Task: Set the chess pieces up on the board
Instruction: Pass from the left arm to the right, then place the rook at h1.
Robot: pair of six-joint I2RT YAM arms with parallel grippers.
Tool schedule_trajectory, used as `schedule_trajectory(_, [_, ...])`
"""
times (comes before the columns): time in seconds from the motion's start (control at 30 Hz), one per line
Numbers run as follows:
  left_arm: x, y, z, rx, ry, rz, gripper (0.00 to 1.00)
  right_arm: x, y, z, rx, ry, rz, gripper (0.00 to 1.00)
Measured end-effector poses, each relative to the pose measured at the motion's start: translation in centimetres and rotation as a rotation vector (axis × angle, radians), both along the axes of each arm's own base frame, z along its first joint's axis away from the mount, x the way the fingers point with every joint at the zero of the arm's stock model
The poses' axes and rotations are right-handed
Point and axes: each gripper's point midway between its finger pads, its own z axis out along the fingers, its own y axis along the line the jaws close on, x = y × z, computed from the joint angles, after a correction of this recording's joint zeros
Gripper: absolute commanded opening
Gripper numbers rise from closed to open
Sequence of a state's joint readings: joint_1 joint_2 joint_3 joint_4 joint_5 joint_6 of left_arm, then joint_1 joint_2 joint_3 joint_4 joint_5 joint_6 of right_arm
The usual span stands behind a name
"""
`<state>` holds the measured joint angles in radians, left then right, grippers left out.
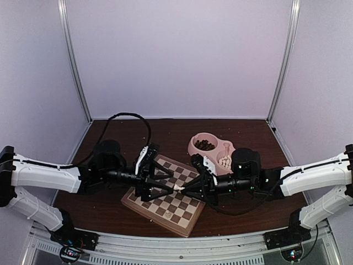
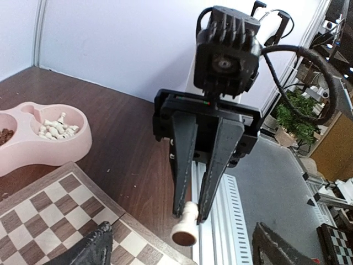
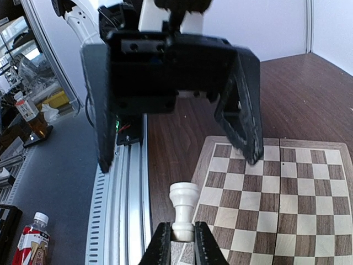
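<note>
A cream chess piece [image 1: 178, 187], a rook, hangs above the board [image 1: 144, 205] between the two arms. My right gripper [image 3: 183, 243] is shut on its narrow end, and its wide end [image 3: 183, 194] points at the left arm. The left wrist view shows that piece [image 2: 186, 227] pinched between the right fingers [image 2: 183, 165]. My left gripper [image 2: 185, 251] is open, with its fingers [image 3: 245, 110] spread wide on either side of the piece and apart from it. One more pale piece [image 1: 167, 211] stands on the board near its front edge.
A pink double bowl [image 1: 194, 149] sits behind the board, with dark pieces [image 1: 204, 145] in its left half and cream pieces [image 1: 225, 161] in its right. The metal rail [image 3: 124, 215] runs along the table's near edge.
</note>
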<state>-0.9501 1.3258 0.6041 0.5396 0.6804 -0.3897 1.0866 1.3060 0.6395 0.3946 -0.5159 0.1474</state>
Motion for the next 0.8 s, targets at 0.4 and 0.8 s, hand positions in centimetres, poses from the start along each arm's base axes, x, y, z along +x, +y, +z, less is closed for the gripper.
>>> schedule_trajectory(0.4, [2.6,4.3,3.4,0.004,-0.216,0.285,0.91,1.6,2.1,-0.1,-0.298,0.101,-0.026,0.00])
schedule_trajectory(0.8, [4.7,6.3,1.5,0.091,-0.276,0.440,0.90,1.6,-1.9,-3.4,-0.741,0.121,-0.120,0.00])
